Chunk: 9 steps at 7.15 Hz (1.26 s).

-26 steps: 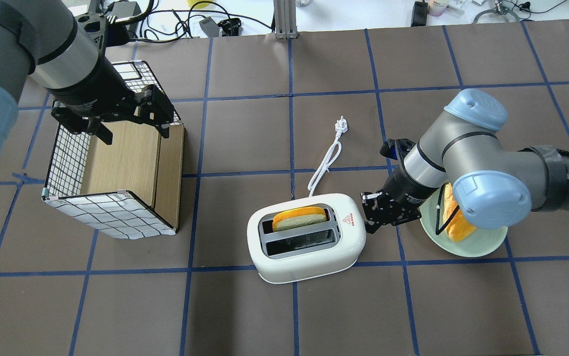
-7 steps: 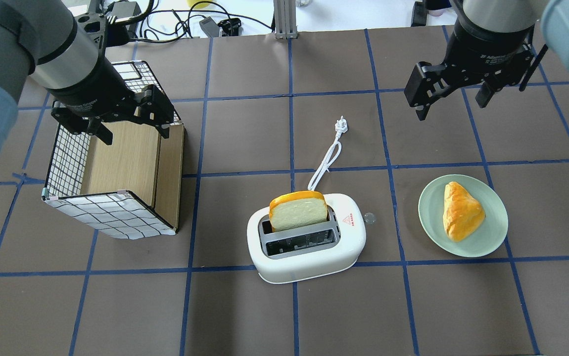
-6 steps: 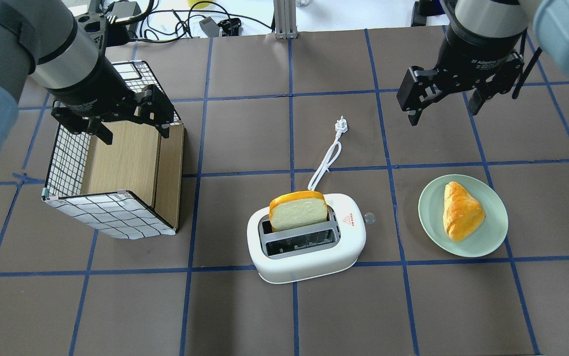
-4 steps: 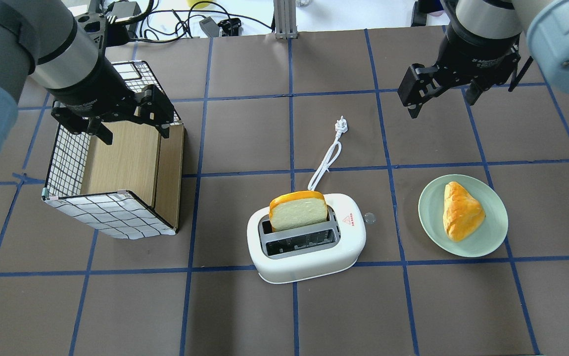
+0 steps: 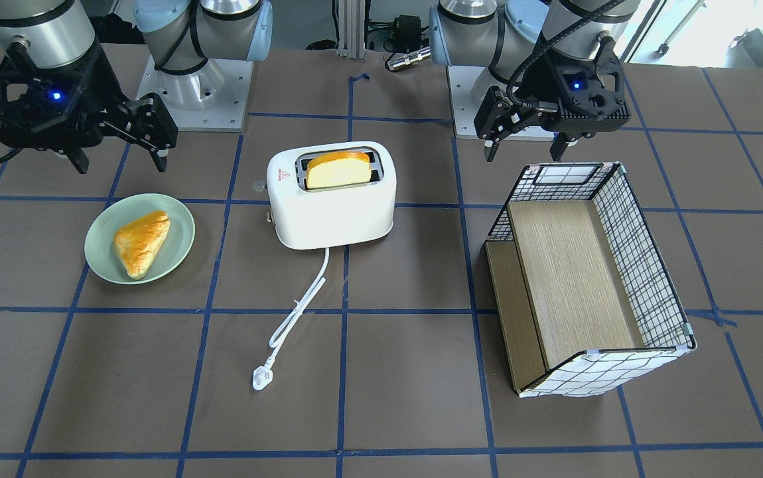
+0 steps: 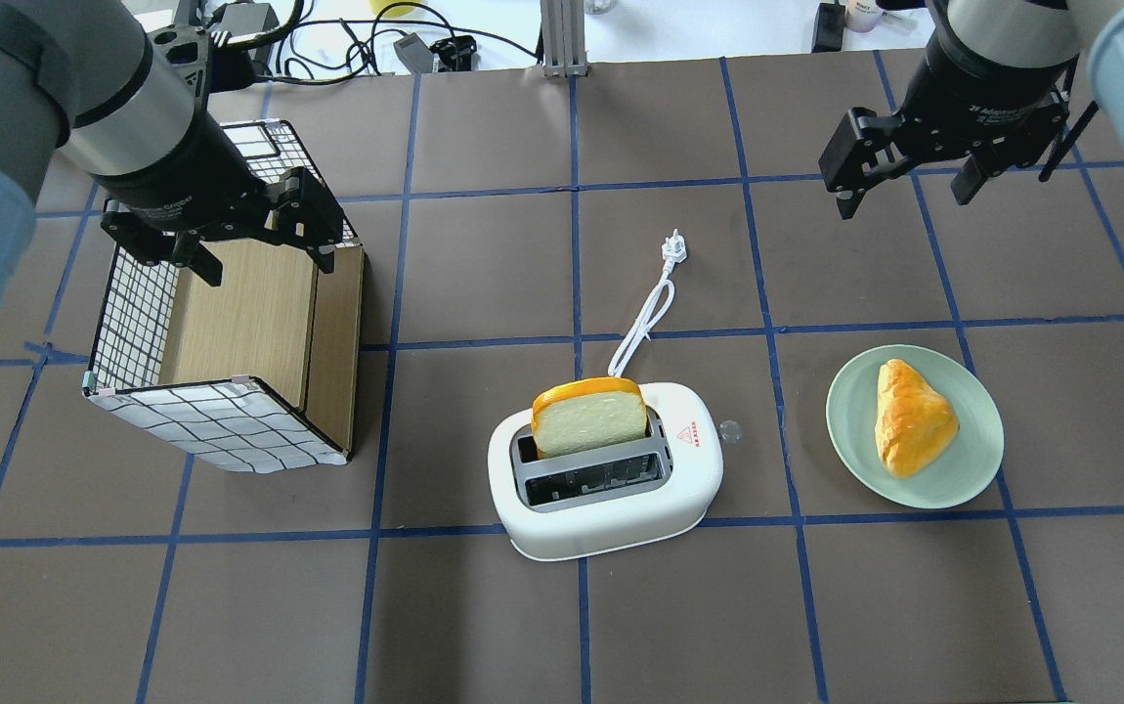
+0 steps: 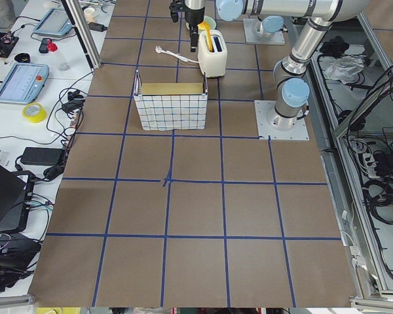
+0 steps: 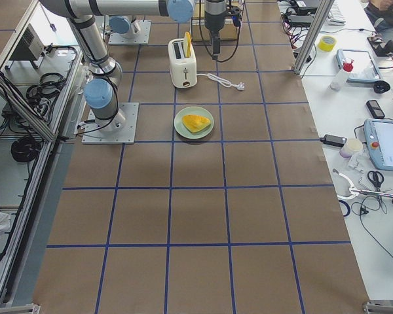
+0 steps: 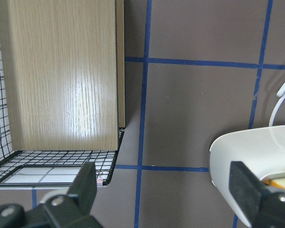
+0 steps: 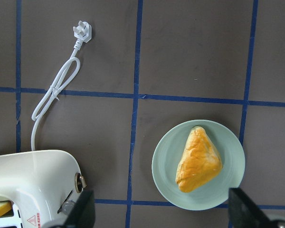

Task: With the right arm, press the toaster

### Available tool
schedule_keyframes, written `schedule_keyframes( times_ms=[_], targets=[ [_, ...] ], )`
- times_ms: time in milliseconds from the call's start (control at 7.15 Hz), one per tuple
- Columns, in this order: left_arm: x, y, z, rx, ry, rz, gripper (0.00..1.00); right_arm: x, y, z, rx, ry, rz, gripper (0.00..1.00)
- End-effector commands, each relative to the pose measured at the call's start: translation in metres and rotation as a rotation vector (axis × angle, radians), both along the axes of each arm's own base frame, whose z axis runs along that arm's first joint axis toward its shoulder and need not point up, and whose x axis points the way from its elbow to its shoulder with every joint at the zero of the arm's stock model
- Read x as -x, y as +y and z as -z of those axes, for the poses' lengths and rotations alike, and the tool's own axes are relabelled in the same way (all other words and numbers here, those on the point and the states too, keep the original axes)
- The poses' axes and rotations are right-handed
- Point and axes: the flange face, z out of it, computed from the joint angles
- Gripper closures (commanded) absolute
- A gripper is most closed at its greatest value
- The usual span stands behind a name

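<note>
One slice (image 6: pixel 589 418), partly hidden in toaster (image 6: pixel 611 523).

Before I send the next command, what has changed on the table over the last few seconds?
The right pincer has left the toaster's lever end and lifted away toward the table's far side, open and empty. The bread slice, which sat low in its slot, now stands well out of it. The left pincer over the basket, the plate with its pastry and the cord have not moved.
</note>
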Motion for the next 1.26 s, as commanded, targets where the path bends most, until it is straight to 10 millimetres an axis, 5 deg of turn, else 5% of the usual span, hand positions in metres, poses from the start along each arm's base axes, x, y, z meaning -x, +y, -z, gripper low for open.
schedule_keyframes(
  times_ms=[0,559,1118],
  targets=[
    [0.0,0.0,0.0,-0.001,0.001,0.0,0.0,0.0,0.0,0.0,0.009,0.001,-0.009,0.0],
    [0.0,0.0,0.0,0.0,0.001,0.0,0.0,-0.025,0.004,-0.001,0.017,-0.007,0.075,0.0],
    [0.0,0.0,0.0,0.0,0.001,0.0,0.0,-0.027,-0.001,-0.003,0.042,-0.002,0.015,0.0]
  ],
)
